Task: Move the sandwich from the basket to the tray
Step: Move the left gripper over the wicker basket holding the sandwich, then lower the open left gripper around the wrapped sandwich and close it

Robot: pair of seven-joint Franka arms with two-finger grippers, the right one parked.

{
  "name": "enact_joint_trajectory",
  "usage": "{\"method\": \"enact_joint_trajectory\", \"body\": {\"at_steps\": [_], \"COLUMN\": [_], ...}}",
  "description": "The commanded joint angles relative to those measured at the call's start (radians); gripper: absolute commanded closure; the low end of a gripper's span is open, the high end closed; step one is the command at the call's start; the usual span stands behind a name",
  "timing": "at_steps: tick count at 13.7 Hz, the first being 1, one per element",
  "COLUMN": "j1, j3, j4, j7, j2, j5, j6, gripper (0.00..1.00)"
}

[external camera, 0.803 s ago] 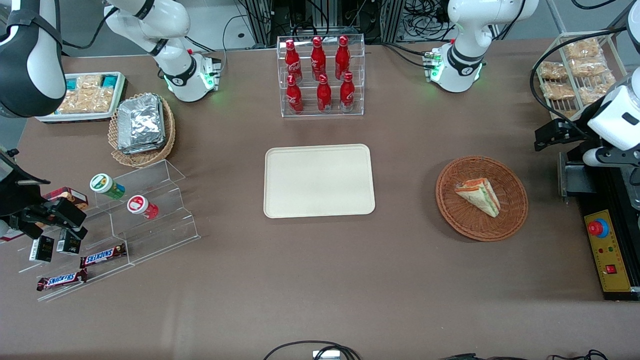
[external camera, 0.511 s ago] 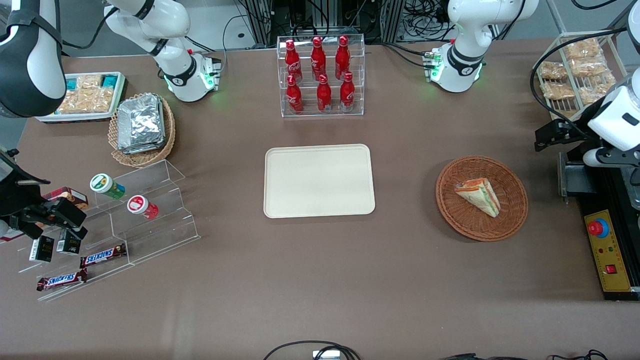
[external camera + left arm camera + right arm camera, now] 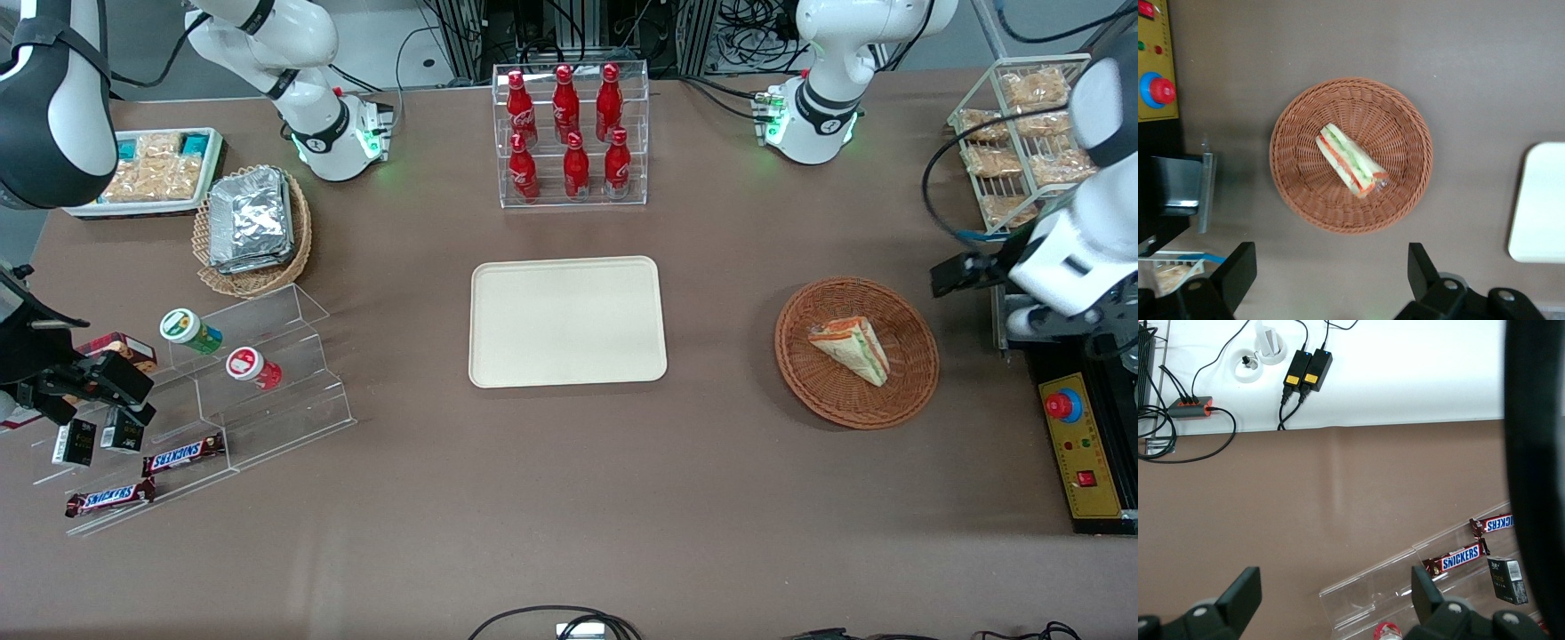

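Above the worktop (image 3: 551,498) near the basket (image 3: 1291,193), I hold the pincer (image 3: 1331,280), fingers spread apart. Sandwich (image 3: 1350,161) lies in the basket; tray (image 3: 567,321) sits well apart.

even, bright overhead light falls on the brown worktop (image 3: 569,498), with only short, soft shadows beside the tray (image 3: 567,322) and basket (image 3: 856,352). the foil packs (image 3: 251,220) glint. the gripper (image 3: 1331,283) fingers (image 3: 1237,275) look dark and slightly soft close up.
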Motion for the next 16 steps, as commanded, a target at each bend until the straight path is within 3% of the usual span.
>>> {"method": "enact_joint_trajectory", "body": {"at_steps": [1, 9, 13, 16], "j1": [-0.020, -0.017, -0.019, -0.017], "j3": [0.013, 0.014, 0.013, 0.013], "j4": [-0.205, -0.478, -0.496, -0.544], "j7": [-0.081, -0.372, -0.521, -0.614], "j2": [-0.071, -0.071, -0.042, -0.017], "j5": [0.016, 0.017, 0.017, 0.019], "j6": [0.157, 0.474, 0.505, 0.625], "gripper": [0.00, 0.00, 0.00, 0.00]}}
